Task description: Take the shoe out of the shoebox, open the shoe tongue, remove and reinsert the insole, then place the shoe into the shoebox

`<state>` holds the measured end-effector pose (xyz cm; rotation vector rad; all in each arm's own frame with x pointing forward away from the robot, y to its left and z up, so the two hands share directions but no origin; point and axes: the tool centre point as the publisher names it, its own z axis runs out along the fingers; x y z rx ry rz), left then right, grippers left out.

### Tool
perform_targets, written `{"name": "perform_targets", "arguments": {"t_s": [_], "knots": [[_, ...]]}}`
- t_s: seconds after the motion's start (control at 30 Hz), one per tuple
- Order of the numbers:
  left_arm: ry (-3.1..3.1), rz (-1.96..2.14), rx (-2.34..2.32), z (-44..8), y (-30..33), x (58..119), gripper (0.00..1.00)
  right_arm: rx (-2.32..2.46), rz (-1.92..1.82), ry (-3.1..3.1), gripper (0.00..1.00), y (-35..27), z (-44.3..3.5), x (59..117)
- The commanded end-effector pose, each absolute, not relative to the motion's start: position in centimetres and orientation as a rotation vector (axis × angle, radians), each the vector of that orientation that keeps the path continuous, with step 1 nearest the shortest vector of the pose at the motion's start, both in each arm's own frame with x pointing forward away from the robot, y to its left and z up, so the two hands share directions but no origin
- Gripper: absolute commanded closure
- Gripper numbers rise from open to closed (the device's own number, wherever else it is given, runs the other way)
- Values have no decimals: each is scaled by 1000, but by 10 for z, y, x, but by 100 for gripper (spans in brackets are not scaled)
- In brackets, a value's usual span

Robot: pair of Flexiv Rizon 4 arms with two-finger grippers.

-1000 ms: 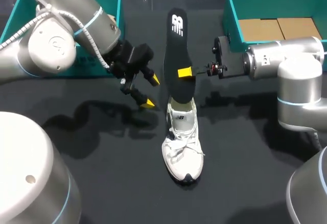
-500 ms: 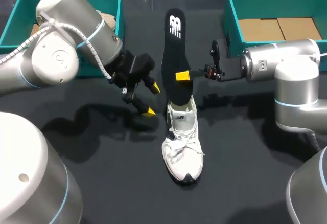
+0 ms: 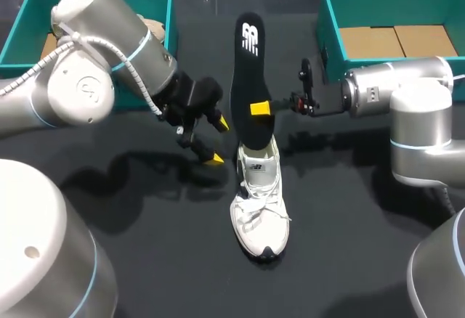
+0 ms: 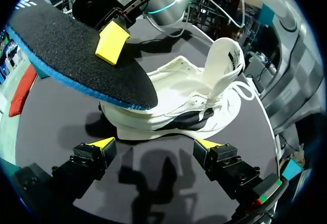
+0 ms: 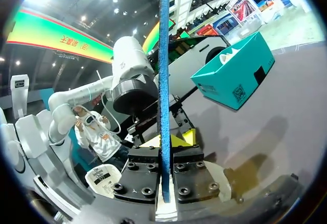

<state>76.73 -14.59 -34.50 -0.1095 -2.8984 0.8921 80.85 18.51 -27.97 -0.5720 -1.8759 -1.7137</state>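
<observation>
Black foam insole sits pinched in my right hand, fingers closed on its two faces nearer its lower end. In the head view its long axis runs 12 to 6 o'clock, logo end toward 12, lower end at the heel opening of the white shoe; whether it is inside I cannot tell. The shoe rests on the bench, toe toward 6, tongue upright. My left hand is spread wide and holds nothing, just beside the shoe at its 10 o'clock, facing its flank. I judge insole and shoe share one line, so reinserting means sliding toward 6, with the left arm nearest to steady the shoe.
</observation>
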Motion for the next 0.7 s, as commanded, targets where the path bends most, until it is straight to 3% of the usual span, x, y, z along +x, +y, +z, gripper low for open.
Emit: {"name": "perform_targets", "arguments": {"t_s": [0.03, 0.7], "knots": [[-2912, 905, -92, -349, -149, 762, 0, -565, -1725, -1866, 100, 187, -287, 809], [-2910, 869, -90, -363, -158, 761, 0, -618, -1727, -1958, 100, 188, -284, 800]]}}
